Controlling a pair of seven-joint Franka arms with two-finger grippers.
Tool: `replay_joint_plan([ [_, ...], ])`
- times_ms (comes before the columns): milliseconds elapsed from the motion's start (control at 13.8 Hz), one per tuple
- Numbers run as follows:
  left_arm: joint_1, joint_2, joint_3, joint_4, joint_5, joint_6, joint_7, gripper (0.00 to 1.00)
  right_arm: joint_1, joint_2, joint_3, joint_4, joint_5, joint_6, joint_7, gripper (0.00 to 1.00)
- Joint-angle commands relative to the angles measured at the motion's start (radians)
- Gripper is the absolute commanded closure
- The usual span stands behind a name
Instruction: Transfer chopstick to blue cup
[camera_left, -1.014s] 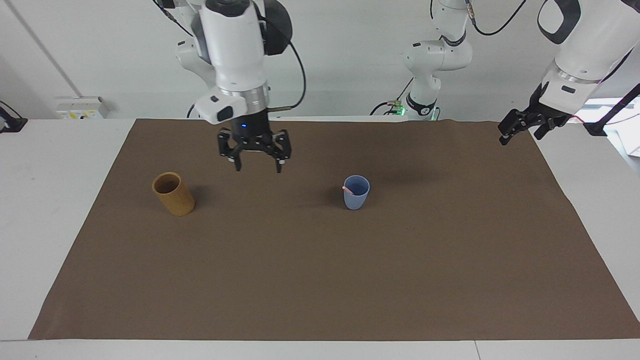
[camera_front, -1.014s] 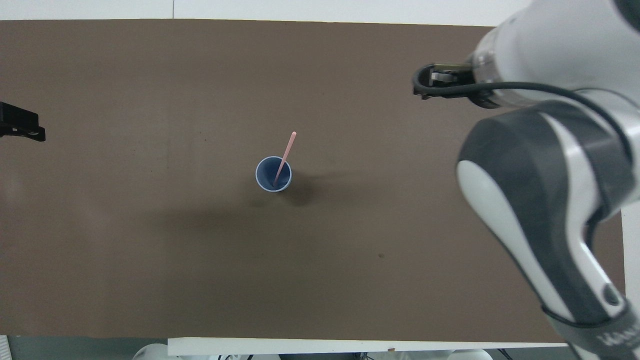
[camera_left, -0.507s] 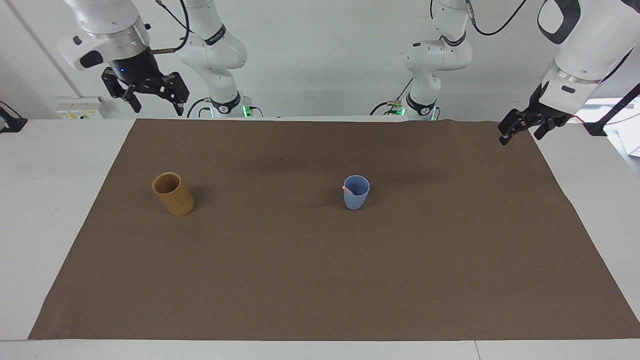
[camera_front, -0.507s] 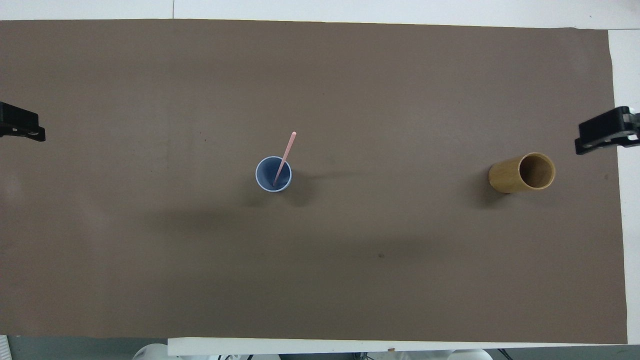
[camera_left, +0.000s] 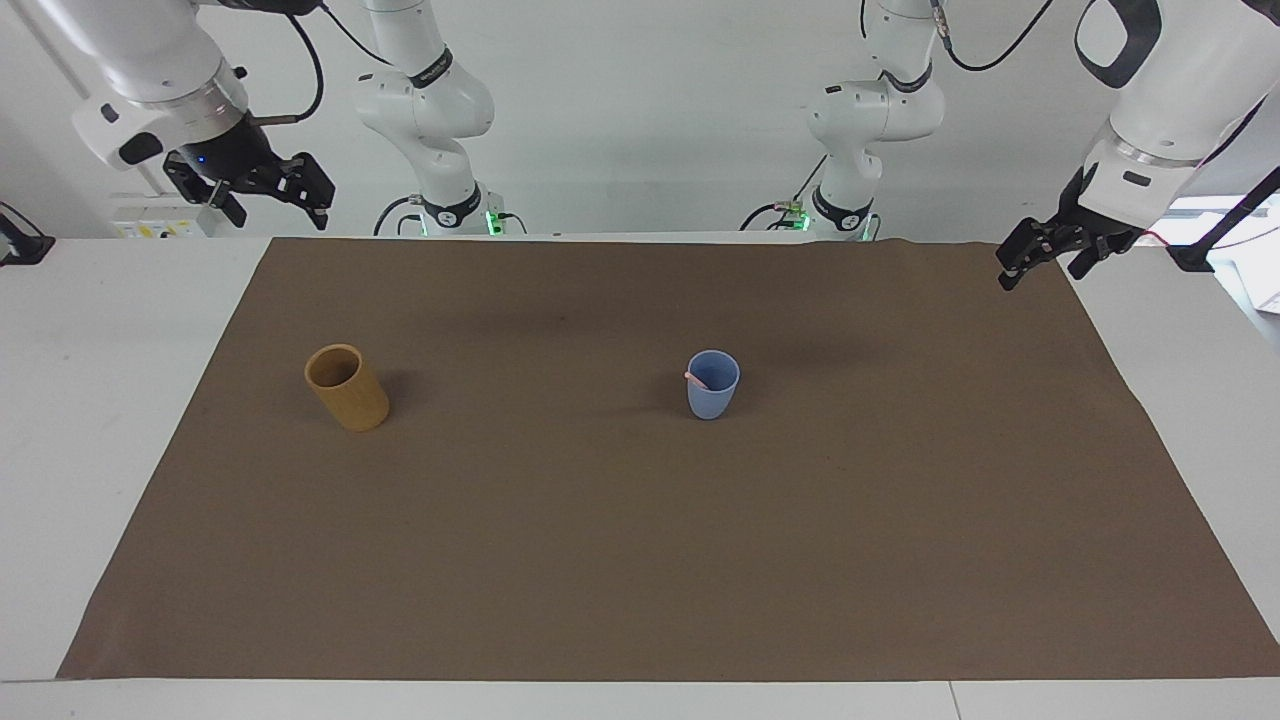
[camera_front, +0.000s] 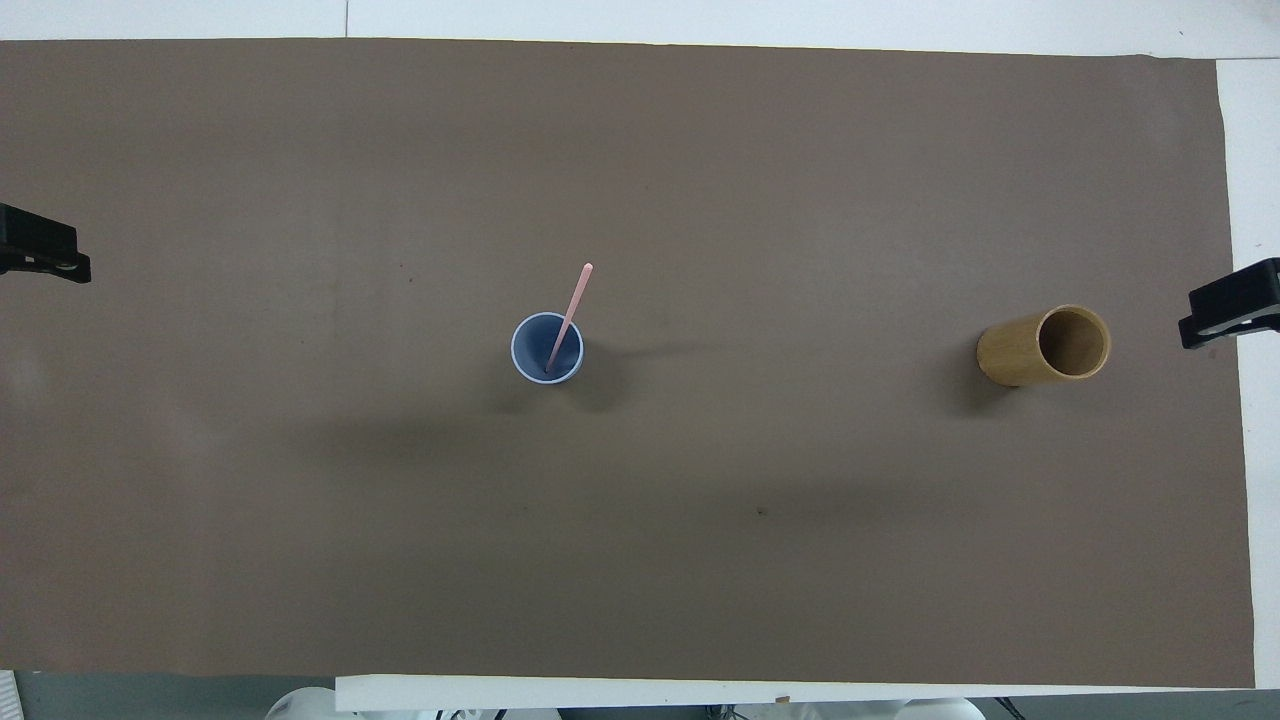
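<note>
We see a small light-blue tapered cup (camera_left: 712, 385) standing upright on the brown paper mat (camera_left: 640, 540) that covers the white table (camera_left: 110, 330), near the middle of the mat. A thin, straight, pale pink chopstick (camera_front: 568, 317) stands inside it, its lower end at the bottom of the cup and its shaft leaning on the rim, tilted away from the robots so that its upper end sticks out past the rim. In the facing view we make out only its short pink tip (camera_left: 695, 379) at the cup's rim.

Toward the right arm's end of the table, well apart from the blue cup, we find a taller tan-yellow cylindrical cup (camera_left: 346, 387), upright, and we can see nothing inside it.

Our right gripper (camera_left: 255, 190) hangs in the air over the table's edge at the right arm's end, near the middle of the mat's side edge; its fingers are spread apart and hold nothing. Our left gripper (camera_left: 1052, 248) hangs over the mat's side edge at the left arm's end, where the arm waits; its fingers are apart.
</note>
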Motion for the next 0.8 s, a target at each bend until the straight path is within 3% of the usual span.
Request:
replay_joint_plan([
  [0, 0.003, 0.000, -0.004, 0.007, 0.006, -0.017, 0.001, 0.00, 0.005, -0.030, -0.013, -0.030, -0.003, 0.016, -0.009, 0.00],
  [725, 0.003, 0.000, -0.004, 0.007, 0.006, -0.017, 0.001, 0.00, 0.021, -0.040, -0.054, -0.040, 0.011, 0.004, -0.019, 0.00],
])
